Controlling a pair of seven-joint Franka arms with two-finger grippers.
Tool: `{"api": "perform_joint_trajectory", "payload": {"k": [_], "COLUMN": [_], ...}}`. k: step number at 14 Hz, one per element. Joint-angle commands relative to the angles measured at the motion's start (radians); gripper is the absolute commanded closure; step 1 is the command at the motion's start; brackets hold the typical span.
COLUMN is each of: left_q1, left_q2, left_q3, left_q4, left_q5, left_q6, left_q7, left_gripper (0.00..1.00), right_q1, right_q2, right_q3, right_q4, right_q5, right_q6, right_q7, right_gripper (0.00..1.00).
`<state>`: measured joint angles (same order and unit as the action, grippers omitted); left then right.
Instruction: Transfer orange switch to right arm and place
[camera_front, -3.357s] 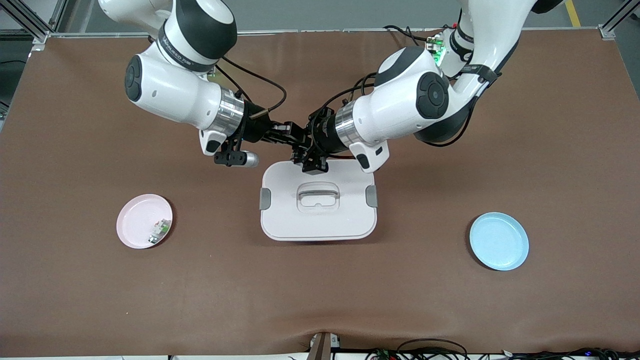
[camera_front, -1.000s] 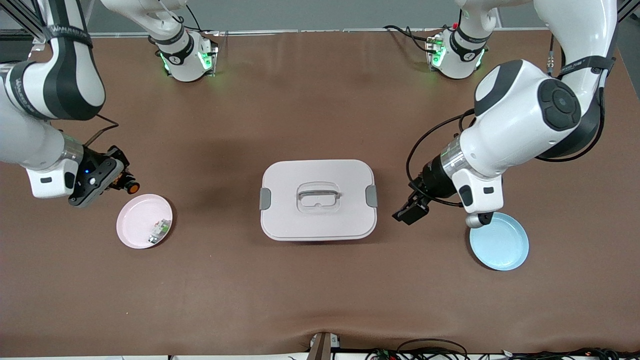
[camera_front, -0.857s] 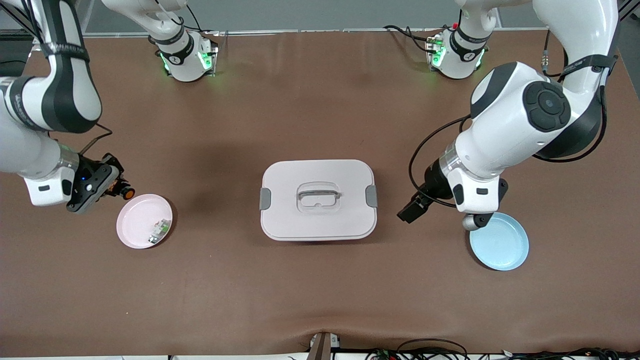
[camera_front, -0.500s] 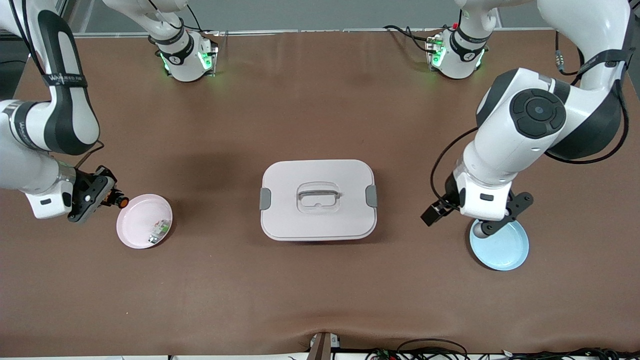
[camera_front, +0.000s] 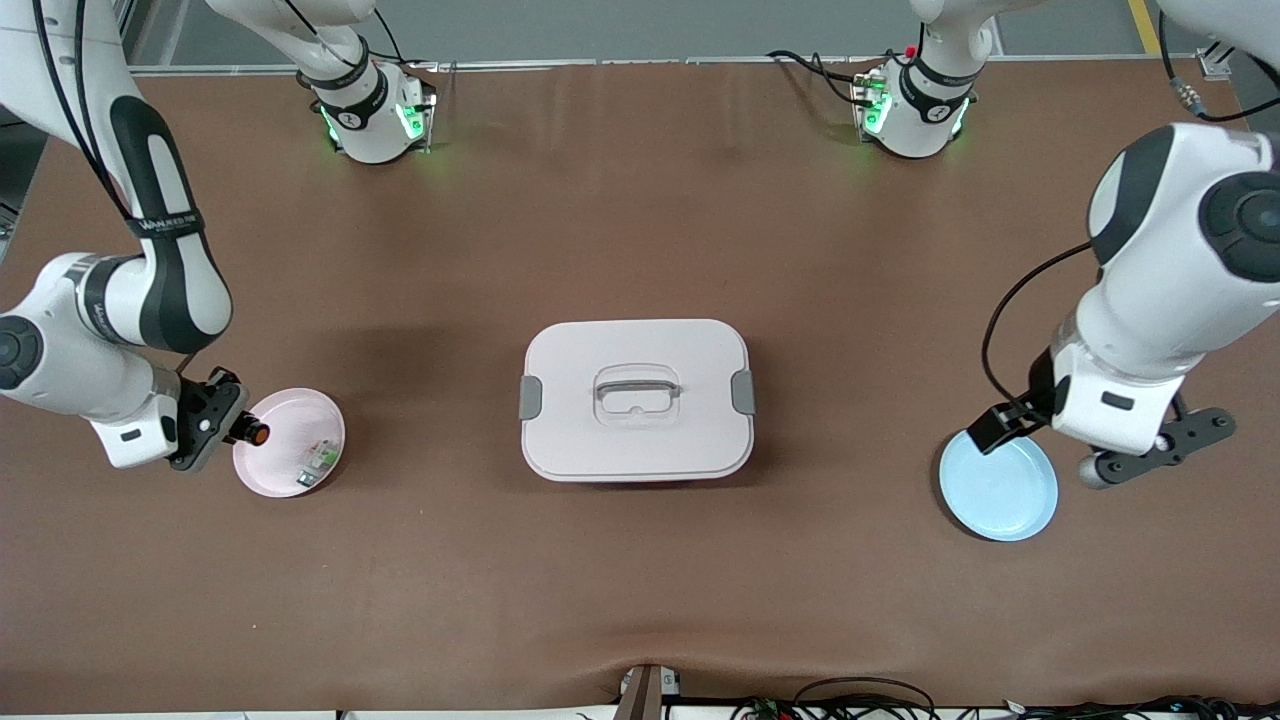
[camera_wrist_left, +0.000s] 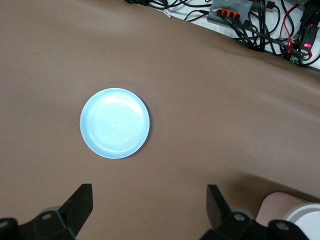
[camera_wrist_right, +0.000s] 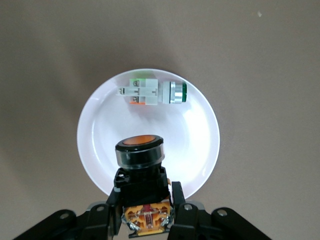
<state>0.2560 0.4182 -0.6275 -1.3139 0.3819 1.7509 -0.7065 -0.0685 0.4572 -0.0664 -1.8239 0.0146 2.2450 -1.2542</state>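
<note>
Right gripper (camera_front: 232, 428), front view: closing tight on the orange switch (camera_front: 252, 433), holding it over the rim of the pink plate (camera_front: 288, 478) at the right arm's end of the table, where a white-and-green component (camera_front: 318, 462) is already lying. Left gripper (camera_front: 1000, 428), same view: moving right, spread wide and empty over the edge of the blue plate (camera_front: 1005, 500); the lidded box (camera_front: 636, 400) is sitting between the plates. Left wrist view: open fingers (camera_wrist_left: 80, 200) are framing the blue plate (camera_wrist_left: 114, 123), their bases cut off. Right wrist view: the switch (camera_wrist_right: 140, 172) is hanging orange end forward above bare plate (camera_wrist_right: 195, 150), near the component (camera_wrist_right: 152, 92). Risk: releasing from height is likely to send the stubby switch rolling off the rim or knocking the component. Height above the plate is hard to judge in any view.
</note>
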Motion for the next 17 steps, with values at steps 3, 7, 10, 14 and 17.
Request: {"api": "perform_joint_trajectory", "payload": {"k": [3,7,10,14,17], "left_q1": [-0.005,-0.052,-0.165,-0.222,-0.282], "left_q2": [-0.111,-0.220,-0.321,-0.423,-0.479], "left_q3": [-0.001,0.161,0.353,0.443,0.512], "left_q4": [-0.025,-0.071,-0.163,-0.275,-0.324], "left_q5": [0.002,-0.157,-0.245,-0.324,-0.345], "left_q6": [-0.114,-0.175,-0.171,-0.154,-0.152], "left_q7": [0.158,0.350,0.493,0.499,0.499], "left_gripper": [0.00,0.00,0.00,0.00,0.00], "right_q1": [-0.037,-0.031,-0.030,-0.027,-0.025], "right_q2": [0.119,0.161,0.170,0.176,0.179], "right_q3": [0.019,0.019,0.020,0.020,0.020], "right_q4": [0.096,0.104,0.095,0.081,0.066], "right_q5": [-0.021,-0.013,-0.007,-0.004,-0.002], "right_q6": [0.033,0.034,0.038,0.042,0.048], "right_q7": [-0.016,-0.013,-0.014,-0.013,-0.013], "right_gripper": [1.00,1.00,0.98,0.97,0.97]}}
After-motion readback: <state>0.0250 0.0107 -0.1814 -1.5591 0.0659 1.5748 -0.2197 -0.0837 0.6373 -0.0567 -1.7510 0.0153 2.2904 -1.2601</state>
